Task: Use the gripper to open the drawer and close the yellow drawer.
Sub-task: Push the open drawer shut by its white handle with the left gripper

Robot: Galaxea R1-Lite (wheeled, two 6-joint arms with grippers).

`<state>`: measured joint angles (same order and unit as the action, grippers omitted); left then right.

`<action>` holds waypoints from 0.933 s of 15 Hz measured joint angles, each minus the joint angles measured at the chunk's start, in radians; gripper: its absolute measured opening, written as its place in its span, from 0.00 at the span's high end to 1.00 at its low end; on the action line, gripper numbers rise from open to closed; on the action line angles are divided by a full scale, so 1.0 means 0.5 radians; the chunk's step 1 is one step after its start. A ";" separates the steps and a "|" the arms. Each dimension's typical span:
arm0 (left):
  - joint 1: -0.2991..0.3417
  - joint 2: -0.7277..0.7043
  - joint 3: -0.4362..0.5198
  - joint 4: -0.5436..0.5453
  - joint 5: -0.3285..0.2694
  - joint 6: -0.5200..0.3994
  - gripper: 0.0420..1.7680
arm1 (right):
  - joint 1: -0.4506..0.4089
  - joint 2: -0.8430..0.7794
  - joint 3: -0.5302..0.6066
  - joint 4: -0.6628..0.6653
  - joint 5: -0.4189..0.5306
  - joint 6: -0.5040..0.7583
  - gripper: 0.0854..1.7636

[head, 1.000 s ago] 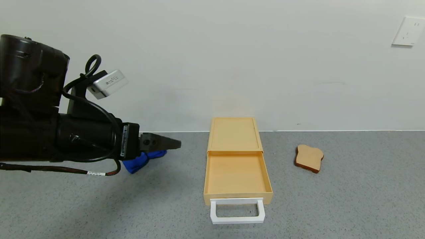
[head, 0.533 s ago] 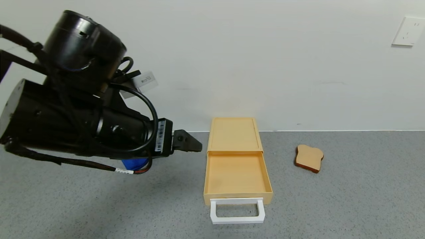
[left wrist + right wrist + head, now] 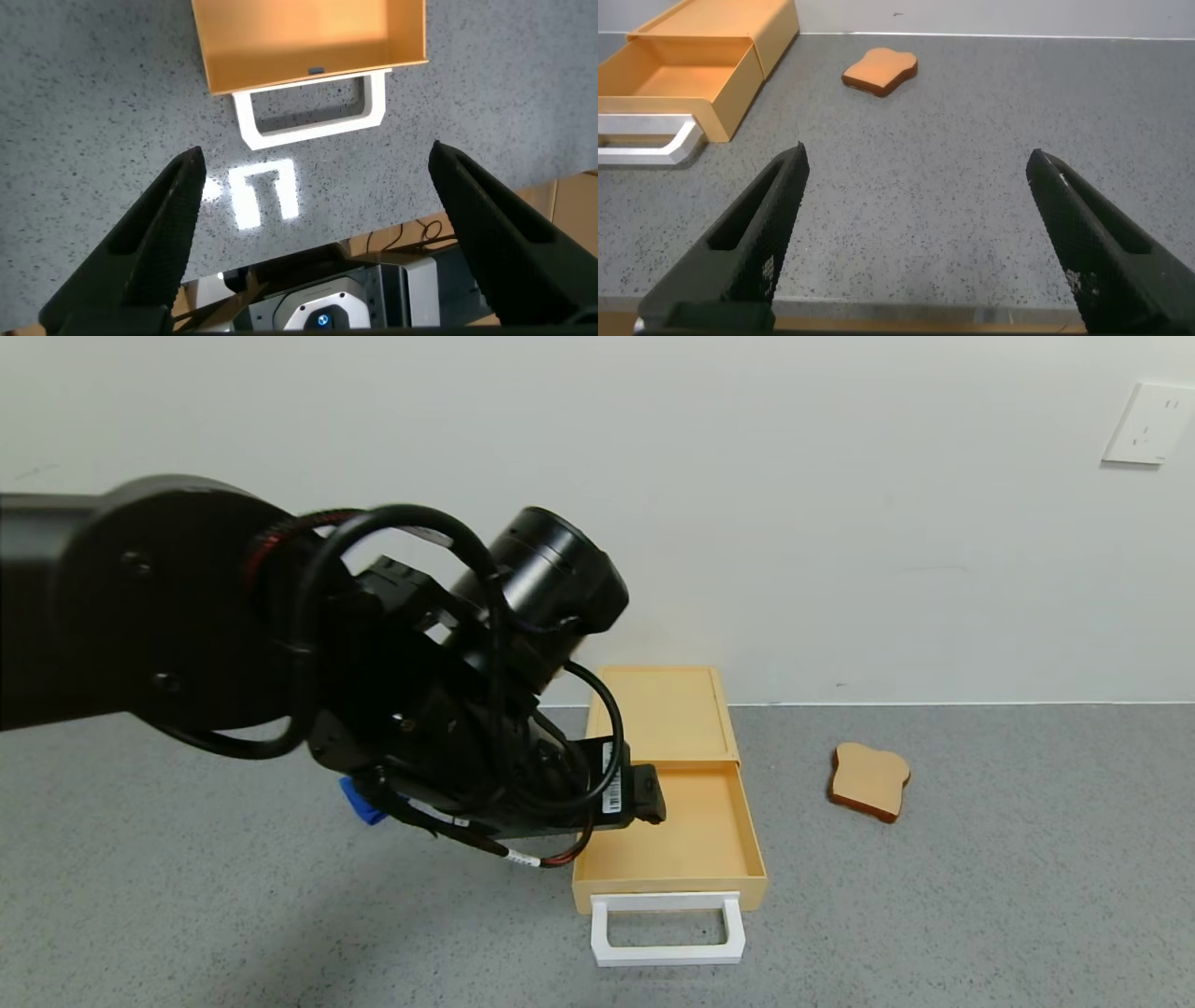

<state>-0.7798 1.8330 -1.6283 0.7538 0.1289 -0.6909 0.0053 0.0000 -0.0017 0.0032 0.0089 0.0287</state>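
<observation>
Your drawer (image 3: 665, 831) already stands pulled well out of its yellow box (image 3: 659, 714), handle (image 3: 668, 928) toward the robot, so the opening half looks done and only the closing is left. The left gripper (image 3: 313, 233) hangs above the drawer's left side, jaws spread wide and holding nothing (the wrist view looks straight down past them at the handle). The right gripper (image 3: 915, 233) sits parked, jaws also apart, well right of the drawer, with the toast slice (image 3: 869, 780) off to that side.
</observation>
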 joint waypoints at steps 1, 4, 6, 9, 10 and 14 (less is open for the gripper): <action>-0.007 0.056 -0.011 0.000 0.000 -0.029 0.03 | 0.000 0.000 0.000 0.000 0.000 0.001 0.03; -0.017 0.201 -0.063 0.001 0.000 -0.125 0.03 | 0.000 0.000 0.000 -0.001 0.000 0.001 0.03; -0.031 0.283 -0.100 0.006 0.000 -0.190 0.03 | 0.000 0.000 0.000 -0.001 -0.001 0.001 0.03; -0.072 0.406 -0.118 0.031 0.004 -0.228 0.03 | 0.001 0.000 0.000 0.000 0.000 0.001 0.03; -0.085 0.446 -0.125 0.043 0.010 -0.247 0.03 | 0.001 0.000 0.000 0.000 -0.001 0.000 0.03; -0.107 0.614 -0.167 0.050 0.046 -0.300 0.03 | 0.001 0.000 0.000 0.000 -0.001 0.000 0.03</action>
<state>-0.8332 2.1402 -1.7117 0.7787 0.1519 -0.8409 0.0057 0.0000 -0.0017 0.0032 0.0085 0.0287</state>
